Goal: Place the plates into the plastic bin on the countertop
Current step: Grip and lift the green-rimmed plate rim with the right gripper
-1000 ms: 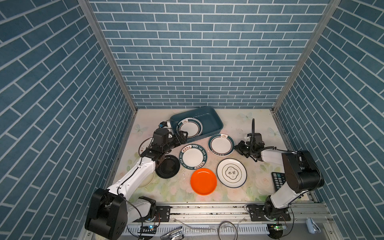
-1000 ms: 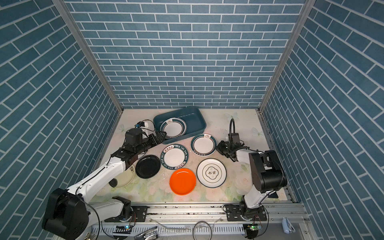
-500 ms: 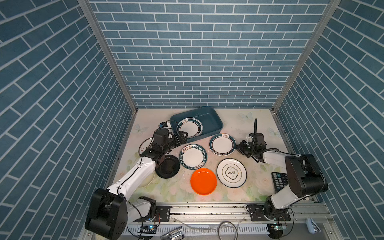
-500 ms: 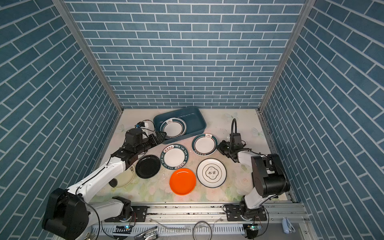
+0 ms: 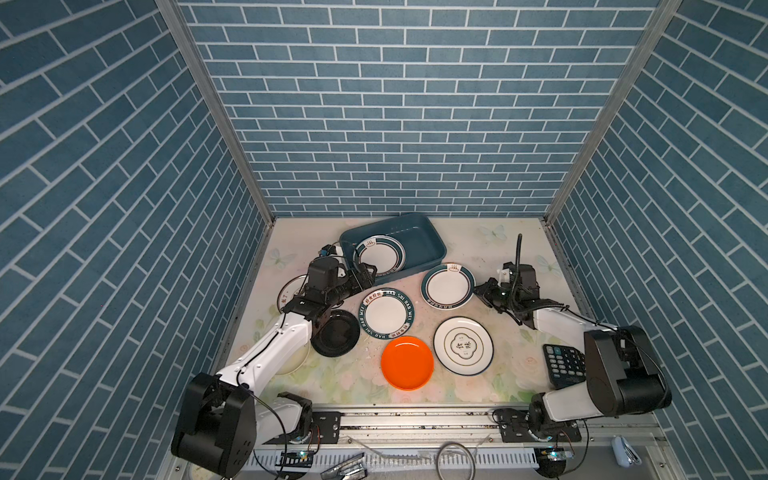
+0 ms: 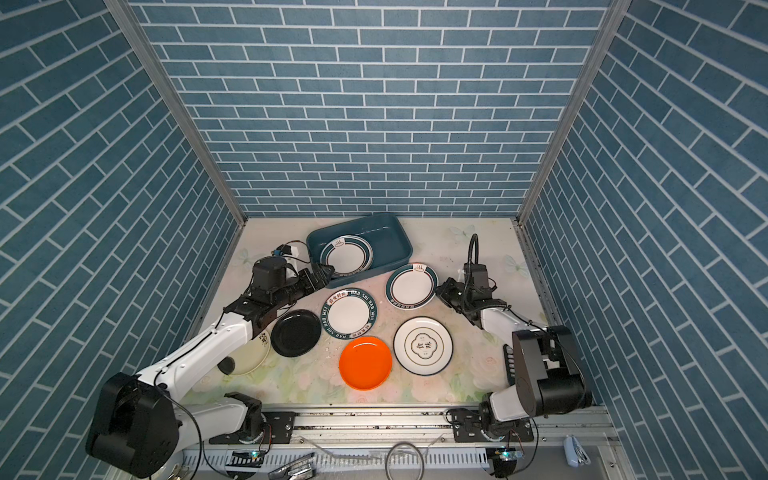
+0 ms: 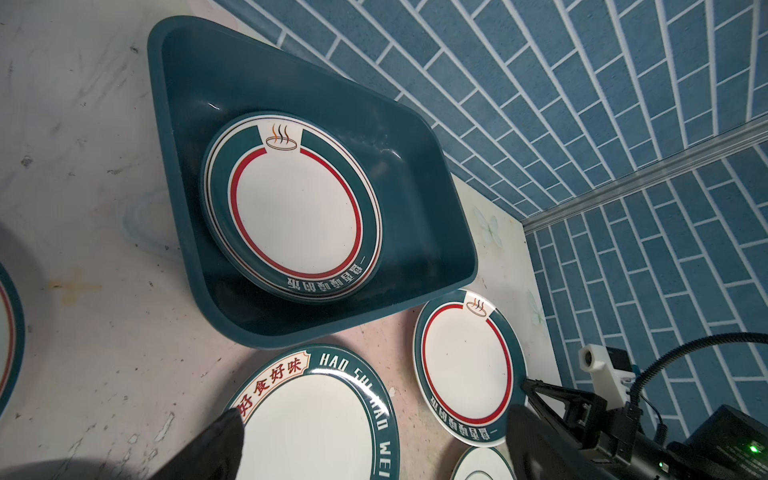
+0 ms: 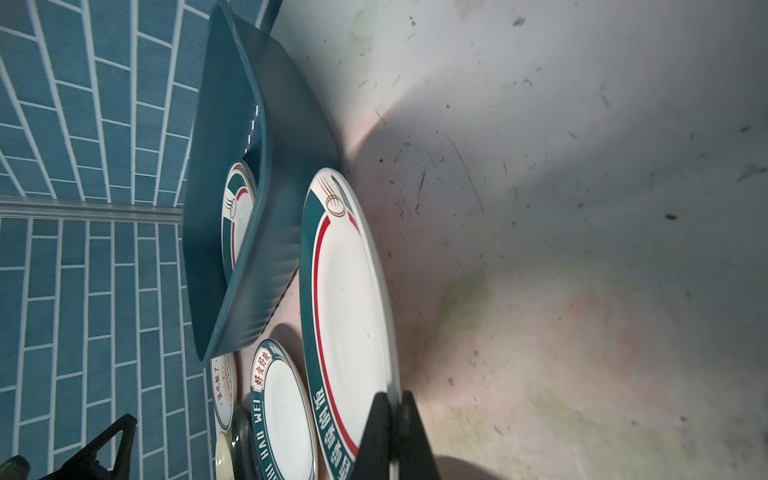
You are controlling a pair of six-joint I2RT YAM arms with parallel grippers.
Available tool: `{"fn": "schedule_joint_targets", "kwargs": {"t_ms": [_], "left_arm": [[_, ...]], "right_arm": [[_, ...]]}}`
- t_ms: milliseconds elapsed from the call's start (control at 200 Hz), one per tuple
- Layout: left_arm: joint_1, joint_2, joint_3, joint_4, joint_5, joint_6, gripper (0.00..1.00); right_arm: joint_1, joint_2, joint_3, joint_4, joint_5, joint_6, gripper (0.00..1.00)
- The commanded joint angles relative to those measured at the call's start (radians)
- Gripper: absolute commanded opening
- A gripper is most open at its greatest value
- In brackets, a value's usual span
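Blue brick walls (image 5: 395, 124) ring the flowery counter (image 5: 478, 249), where the left end effector (image 5: 368, 276), spread wide and empty, sits just beside the teal bin (image 5: 428, 245) with one plate (image 5: 379, 255) inside, while the right end effector (image 5: 478, 289), pinched shut, is at the edge of another plate (image 5: 447, 286).

The floral countertop (image 5: 469, 249) carries the teal bin (image 5: 415, 232), loose plates (image 5: 407, 363) and a calculator (image 5: 563, 365).
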Motion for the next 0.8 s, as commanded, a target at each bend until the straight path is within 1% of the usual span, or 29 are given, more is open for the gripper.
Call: {"fn": "schedule_joint_targets", "kwargs": {"t_ms": [0,210,355,545,690,795], "left_arm": [[-0.002,0.003,-0.005,0.006,0.002,-0.001,1.0],[-0.002,0.039,-0.001,0.037,0.007,-0.011,1.0],[-0.002,0.067,0.005,0.056,0.038,-0.02,1.0],[-0.004,0.075,0.008,0.061,0.04,-0.02,1.0],[-0.004,0.083,0.018,0.06,0.054,-0.021,1.0],[-0.004,0.081,0.022,0.059,0.077,-0.027,0.99]], "right_arm": [[-0.005,-0.076,-0.007,-0.018,0.006,0.027,0.0],[-0.004,-0.175,-0.017,-0.07,0.037,0.022,0.0],[-0.004,-0.236,-0.024,-0.104,0.04,0.03,0.0],[-0.004,-0.301,-0.034,-0.109,0.02,0.092,0.0],[-0.004,-0.322,-0.037,-0.091,0.004,0.123,0.0],[-0.003,-0.325,-0.043,-0.04,-0.047,0.182,0.0]]}}
